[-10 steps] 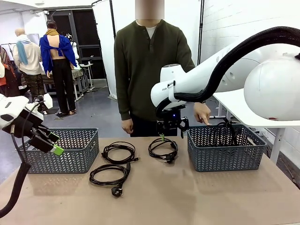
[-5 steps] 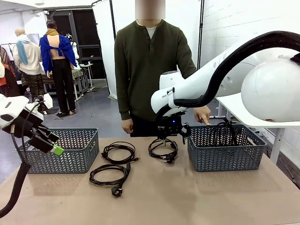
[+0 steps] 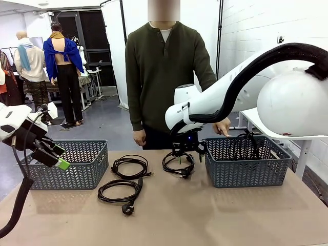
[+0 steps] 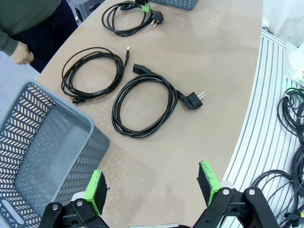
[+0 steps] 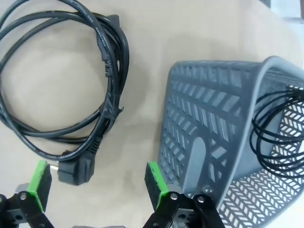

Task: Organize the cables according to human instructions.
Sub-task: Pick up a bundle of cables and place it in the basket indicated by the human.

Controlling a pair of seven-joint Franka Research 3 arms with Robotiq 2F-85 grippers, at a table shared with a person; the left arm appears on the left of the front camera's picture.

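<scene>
Hovering low over the power cord coil (image 3: 177, 170) that lies just beside the right-hand basket (image 3: 246, 171), the right pincer (image 3: 185, 152) has its jaws spread wide and nothing between them. From its own wrist camera the coil's black plug (image 5: 76, 168) sits on the tabletop (image 3: 205, 215) between the two green pads, closer to one of them, and the basket wall (image 5: 199, 142) stands just beside the other pad.

A fourth cord (image 3: 248, 141) already lies inside that basket, and the person's hand (image 3: 221, 124) hangs at its far corner, which I take as the sign for where this one goes.

The grab looks like the step in hand. I would shift the jaws a touch away from the basket so the near pad cannot snag the lattice. I would close where several strands run together rather than on the plug alone, so the loops lift as one bundle. Then it should rise well clear of the rim before crossing over.

Two more coils, the middle coil (image 3: 129, 165) and the front coil (image 3: 119, 190), wait on the tabletop near the left-hand basket (image 3: 66, 144). The left pincer (image 3: 57, 156) hangs beside that basket, wide open and empty.
</scene>
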